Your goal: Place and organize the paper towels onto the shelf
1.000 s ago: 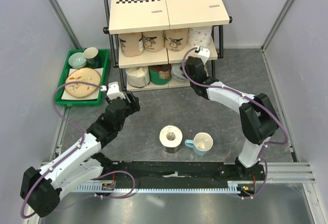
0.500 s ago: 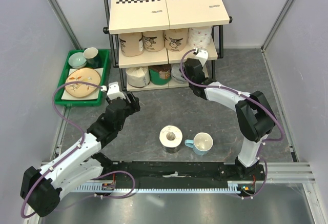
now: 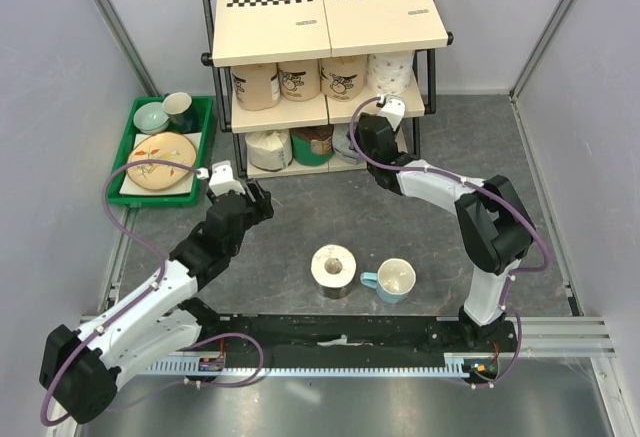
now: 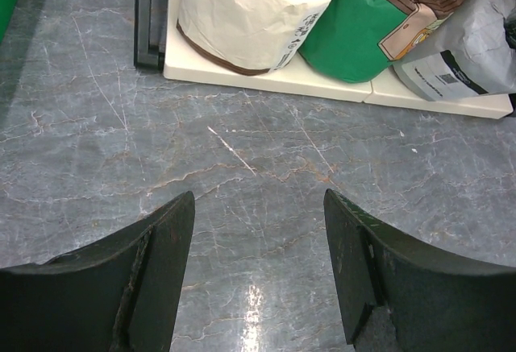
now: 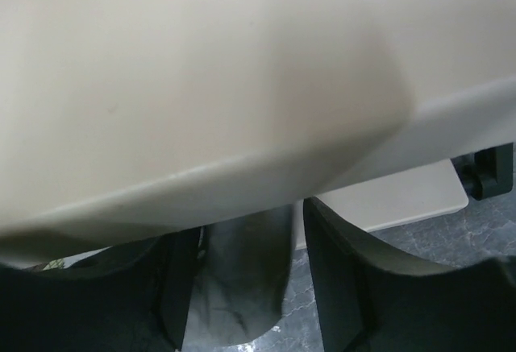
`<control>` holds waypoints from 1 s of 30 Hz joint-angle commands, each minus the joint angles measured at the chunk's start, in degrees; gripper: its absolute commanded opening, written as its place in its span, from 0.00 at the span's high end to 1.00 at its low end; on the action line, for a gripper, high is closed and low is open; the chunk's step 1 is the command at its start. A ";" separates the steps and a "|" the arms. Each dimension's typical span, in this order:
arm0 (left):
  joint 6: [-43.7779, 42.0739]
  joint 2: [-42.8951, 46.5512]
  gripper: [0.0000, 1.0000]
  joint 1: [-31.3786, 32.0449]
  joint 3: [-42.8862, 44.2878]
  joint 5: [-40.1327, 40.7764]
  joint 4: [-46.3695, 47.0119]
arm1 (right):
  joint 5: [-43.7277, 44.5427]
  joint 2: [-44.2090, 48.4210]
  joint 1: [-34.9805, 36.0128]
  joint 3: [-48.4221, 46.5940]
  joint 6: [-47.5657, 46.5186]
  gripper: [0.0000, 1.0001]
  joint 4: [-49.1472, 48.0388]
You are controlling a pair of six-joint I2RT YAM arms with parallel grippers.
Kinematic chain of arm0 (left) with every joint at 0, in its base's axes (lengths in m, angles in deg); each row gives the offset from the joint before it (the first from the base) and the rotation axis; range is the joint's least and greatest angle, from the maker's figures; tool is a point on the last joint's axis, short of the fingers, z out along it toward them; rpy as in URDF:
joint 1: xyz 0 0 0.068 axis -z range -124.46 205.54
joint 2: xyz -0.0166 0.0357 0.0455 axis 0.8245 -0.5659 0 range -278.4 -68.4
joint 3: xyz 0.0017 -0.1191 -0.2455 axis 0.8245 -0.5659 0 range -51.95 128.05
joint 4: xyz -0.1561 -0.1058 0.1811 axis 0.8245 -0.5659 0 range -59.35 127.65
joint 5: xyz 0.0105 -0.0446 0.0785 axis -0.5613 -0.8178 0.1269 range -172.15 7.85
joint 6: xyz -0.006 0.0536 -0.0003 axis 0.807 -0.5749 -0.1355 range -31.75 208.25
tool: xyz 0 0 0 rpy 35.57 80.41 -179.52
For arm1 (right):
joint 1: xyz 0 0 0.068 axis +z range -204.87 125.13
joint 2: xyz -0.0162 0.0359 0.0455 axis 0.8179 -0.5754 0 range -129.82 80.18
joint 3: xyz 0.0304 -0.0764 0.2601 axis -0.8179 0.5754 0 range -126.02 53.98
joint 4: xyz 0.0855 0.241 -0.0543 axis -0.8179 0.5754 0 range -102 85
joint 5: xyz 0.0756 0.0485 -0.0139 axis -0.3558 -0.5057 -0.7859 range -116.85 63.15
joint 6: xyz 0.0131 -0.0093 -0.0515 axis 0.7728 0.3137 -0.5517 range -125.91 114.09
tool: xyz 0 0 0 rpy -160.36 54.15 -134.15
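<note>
The shelf stands at the back with several paper towels on its middle tier, tan ones and a white one. Its bottom tier holds a cream roll, a green-wrapped brown roll and a grey roll. My right gripper reaches into the bottom tier. Its jaws are open around the grey roll, with a thin gap at the right finger. One loose roll stands on the table. My left gripper hovers open and holds nothing, in front of the shelf.
A white mug with a blue handle stands right of the loose roll. A green tray of dishes lies left of the shelf. The shelf's middle board hangs blurred, close over my right fingers.
My right gripper has sunk a little lower at the bottom tier and its jaws have loosened from the grey roll. The left arm has not moved.
</note>
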 commanded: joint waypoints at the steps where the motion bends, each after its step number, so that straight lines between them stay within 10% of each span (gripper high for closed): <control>1: 1.60 0.66 0.28 -0.07 -0.36 -0.27 2.27 | 1.21 -0.55 0.07 -1.88 -0.23 0.36 -1.96; 22: 2.74 2.59 0.28 -0.07 -0.97 -0.98 1.04 | 0.07 15.97 0.07 9.71 0.03 0.30 -3.89; 30: 2.66 3.55 0.28 -0.07 -0.88 -1.33 0.25 | -10.38 24.48 0.42 13.42 2.94 0.30 9.45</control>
